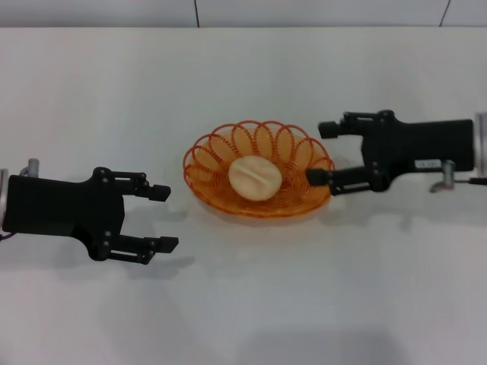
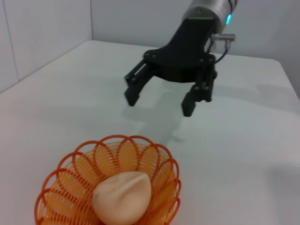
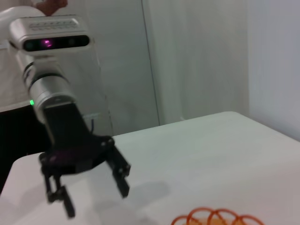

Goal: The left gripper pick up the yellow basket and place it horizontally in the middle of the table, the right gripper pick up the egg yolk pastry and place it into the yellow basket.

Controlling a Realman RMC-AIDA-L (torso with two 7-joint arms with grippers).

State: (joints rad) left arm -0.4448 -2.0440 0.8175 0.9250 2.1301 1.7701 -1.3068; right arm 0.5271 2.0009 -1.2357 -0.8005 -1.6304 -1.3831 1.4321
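Observation:
The yellow basket stands on the white table near its middle, with the egg yolk pastry lying inside it. In the left wrist view the basket holds the pastry too. My right gripper is open and empty at the basket's right rim, one fingertip over the rim; it also shows in the left wrist view. My left gripper is open and empty, left of the basket and apart from it; it also shows in the right wrist view. Only the basket's rim shows in the right wrist view.
The table's far edge meets a pale wall. A person in a white top stands behind the left arm in the right wrist view.

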